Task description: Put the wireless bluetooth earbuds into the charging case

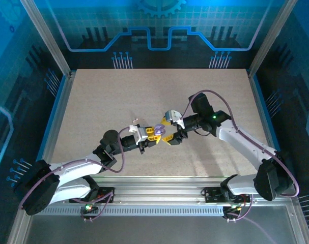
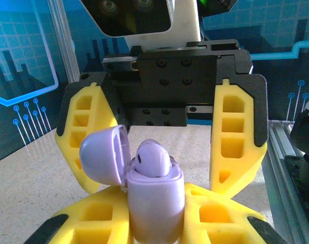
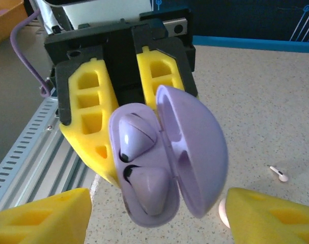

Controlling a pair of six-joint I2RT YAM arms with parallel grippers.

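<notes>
A lilac charging case (image 2: 155, 216) stands upright between the yellow fingers of my left gripper (image 2: 154, 195), which is shut on it. Its lid (image 2: 103, 155) hangs open to the left. In the right wrist view, two greyish-lilac earbuds (image 3: 136, 134) (image 3: 151, 190) sit in the case's (image 3: 144, 216) sockets beside the open lid (image 3: 197, 152). My right gripper (image 3: 158, 199) faces the case, open, with a finger on each side of it and touching nothing. From above, the two grippers (image 1: 152, 134) (image 1: 169, 131) meet mid-table around the case (image 1: 160, 130).
A small pale earbud (image 3: 279, 174) lies on the speckled table (image 3: 266, 101) to the left, seen from above. A pale round thing (image 3: 222, 213) peeks out beside my right finger. Metal rails (image 1: 159, 195) run along the near edge, and blue walls enclose the table.
</notes>
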